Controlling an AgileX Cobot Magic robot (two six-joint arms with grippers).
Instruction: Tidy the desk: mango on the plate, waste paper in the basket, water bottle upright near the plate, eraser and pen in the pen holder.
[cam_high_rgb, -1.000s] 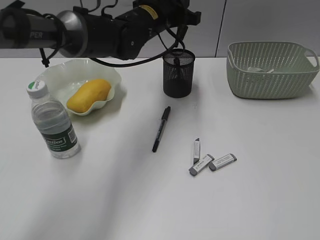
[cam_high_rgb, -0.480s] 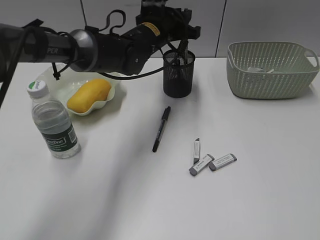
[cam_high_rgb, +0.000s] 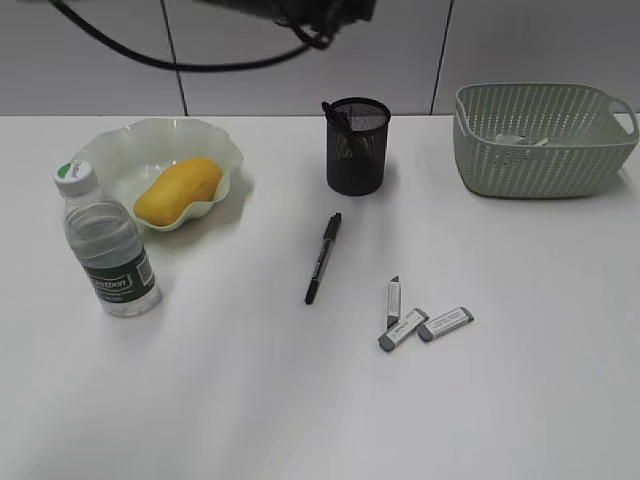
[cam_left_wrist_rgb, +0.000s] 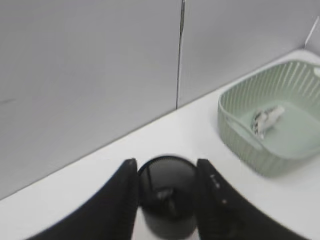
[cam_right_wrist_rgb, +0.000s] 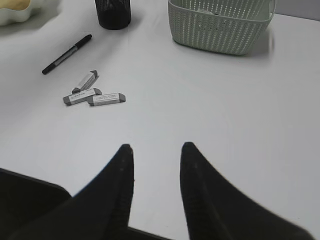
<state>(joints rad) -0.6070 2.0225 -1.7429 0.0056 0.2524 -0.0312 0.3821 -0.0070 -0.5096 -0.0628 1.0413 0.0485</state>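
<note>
A wide white surface (cam_high_rgb: 300, 400) is seen from a slanted front view, with a grey panelled wall behind it. At the left, a yellow-orange mango (cam_high_rgb: 178, 190) lies inside a pale green plate (cam_high_rgb: 215, 140) with a wavy rim. Just in front of the plate, near the left edge, a clear water bottle (cam_high_rgb: 104, 243) with a white cap and dark green label is stood upright. Near the back centre, a black mesh pen holder (cam_high_rgb: 357, 146) is placed, with a dark object seen inside it against the rim. In front of it, a black pen (cam_high_rgb: 322, 258) is laid on the surface, and further right three small grey erasers (cam_high_rgb: 415, 318) are grouped close together, two of them touching. At the back right, a sage-green basket (cam_high_rgb: 540, 150) is set, and a crumpled wad of waste paper (cam_left_wrist_rgb: 265, 119) is seen resting on its floor. The left hand (cam_left_wrist_rgb: 167, 195) is held above the pen holder with its fingers spread apart and nothing between them; the holder's rim is framed in the gap. The right hand (cam_right_wrist_rgb: 155, 172) is held high over bare surface, well apart from the erasers, its fingers parted and grasping nothing.
</note>
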